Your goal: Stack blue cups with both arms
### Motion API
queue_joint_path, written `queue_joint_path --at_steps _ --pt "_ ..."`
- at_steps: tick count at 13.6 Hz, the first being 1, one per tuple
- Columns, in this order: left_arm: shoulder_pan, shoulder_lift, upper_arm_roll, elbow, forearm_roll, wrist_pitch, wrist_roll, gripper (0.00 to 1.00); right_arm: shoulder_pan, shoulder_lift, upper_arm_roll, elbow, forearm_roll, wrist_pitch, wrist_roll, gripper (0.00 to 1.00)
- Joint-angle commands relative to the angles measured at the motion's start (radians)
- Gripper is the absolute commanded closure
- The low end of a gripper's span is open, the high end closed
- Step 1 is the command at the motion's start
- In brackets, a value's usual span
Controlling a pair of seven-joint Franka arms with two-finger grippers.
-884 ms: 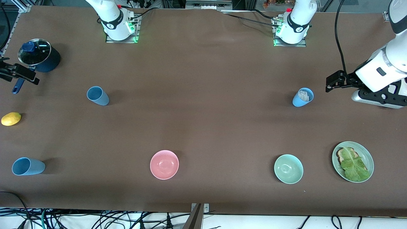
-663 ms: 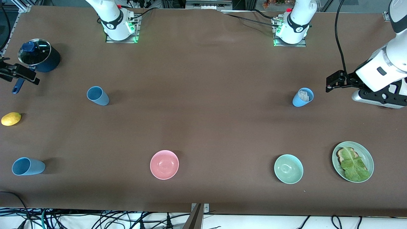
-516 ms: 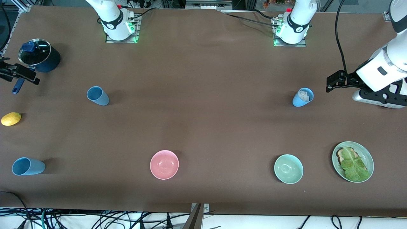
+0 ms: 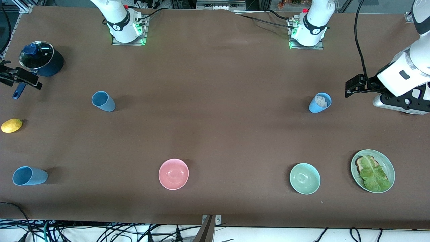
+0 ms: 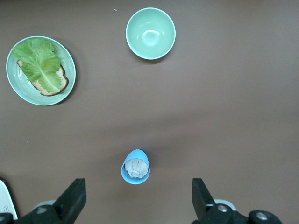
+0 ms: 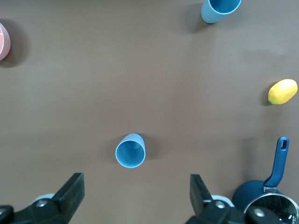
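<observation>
A sky-blue cup [image 4: 320, 103] with crumpled paper inside stands toward the left arm's end of the table. My left gripper [image 5: 138, 189] hangs open high over it [image 5: 136, 167], and the cup shows between the two fingers. A slate-blue cup [image 4: 103, 101] stands empty toward the right arm's end. My right gripper [image 6: 135, 185] hangs open high over it [image 6: 130, 150]. Another blue cup [image 4: 29, 175] stands nearer the front camera at the right arm's end and also shows in the right wrist view [image 6: 220, 9]. Neither gripper holds anything.
A navy lidded pot [image 4: 41, 62] and a lemon [image 4: 11, 125] lie at the right arm's end. A pink bowl [image 4: 173, 173], a green bowl [image 4: 304, 178] and a green plate [image 4: 389, 164] with toast and lettuce sit nearer the front camera.
The left arm has not moved. The cups and the right arm have not moved.
</observation>
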Motion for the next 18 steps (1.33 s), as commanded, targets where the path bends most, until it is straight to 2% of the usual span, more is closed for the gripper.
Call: queue_joint_path --at_steps 1,5,7,9,12,18 --pt "0.002 0.016 0.001 0.034 0.015 -0.011 0.021 0.0 0.002 -0.01 -0.001 -0.004 0.005 -0.007 -0.015 0.0" --pt "-0.007 -0.016 -0.013 0.112 0.009 -0.035 0.013 0.0 0.002 -0.01 -0.001 -0.006 0.005 -0.007 -0.015 0.0" --pt "-0.012 -0.007 -0.048 0.109 0.008 -0.032 0.005 0.0 0.002 -0.008 -0.001 -0.004 0.005 -0.007 -0.015 0.0" --pt "-0.016 0.072 -0.053 0.112 0.012 -0.017 0.007 0.0 0.002 -0.01 -0.001 -0.004 0.005 -0.007 -0.015 0.0" --pt "-0.056 0.079 -0.053 0.112 0.07 0.003 0.01 0.0 0.002 -0.008 -0.001 -0.004 0.005 -0.007 -0.015 0.0" --pt "-0.046 0.097 -0.049 0.11 0.074 0.043 0.007 0.0 0.002 -0.008 -0.001 -0.004 0.005 -0.007 -0.015 0.0"
